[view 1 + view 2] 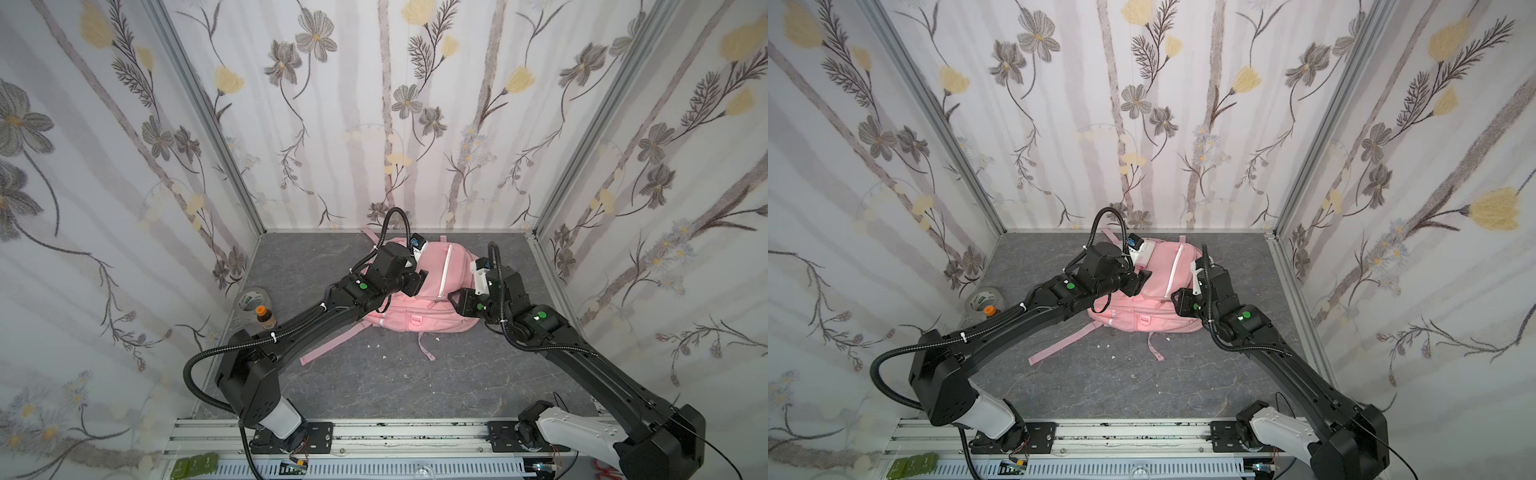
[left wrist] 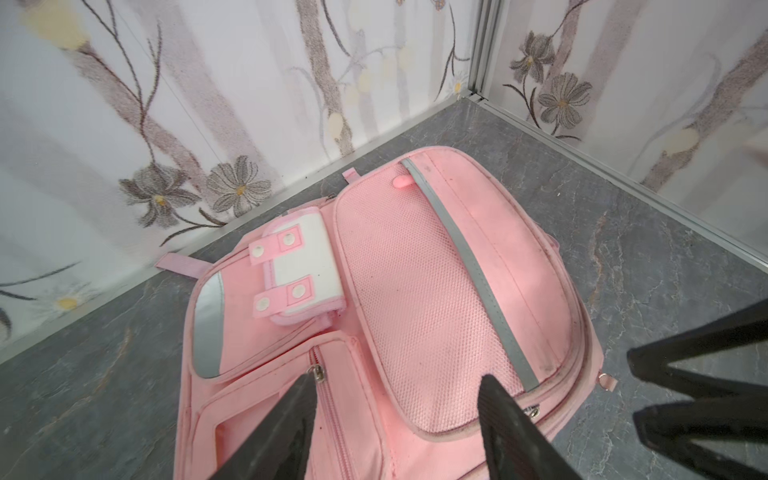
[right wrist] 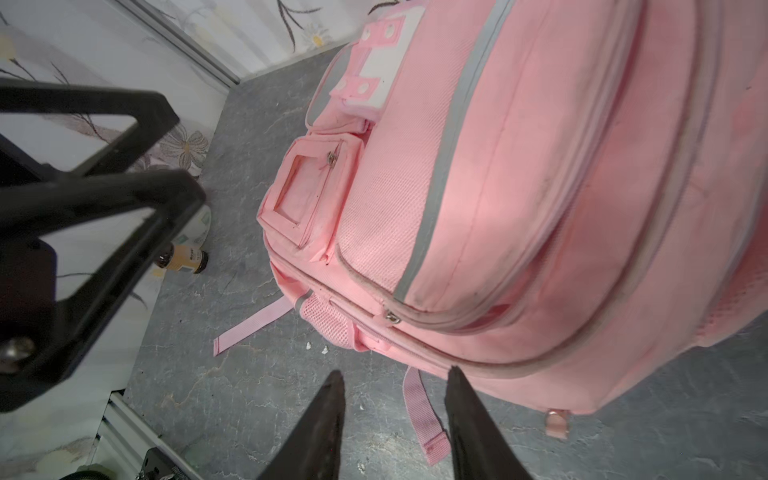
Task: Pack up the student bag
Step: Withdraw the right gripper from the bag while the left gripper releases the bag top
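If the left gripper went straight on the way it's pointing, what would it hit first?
The student bag: the left gripper, jaws open, points at its front, between the small zip pocket and the mesh panel. Nothing seems in the way, though depth is unclear.

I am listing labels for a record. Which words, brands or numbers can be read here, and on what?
No text is readable.
Small brown bottle with orange cap: label print too blurred.
Clear tape roll: green print inside too small.
Large pink fabric backpack: no text shows.
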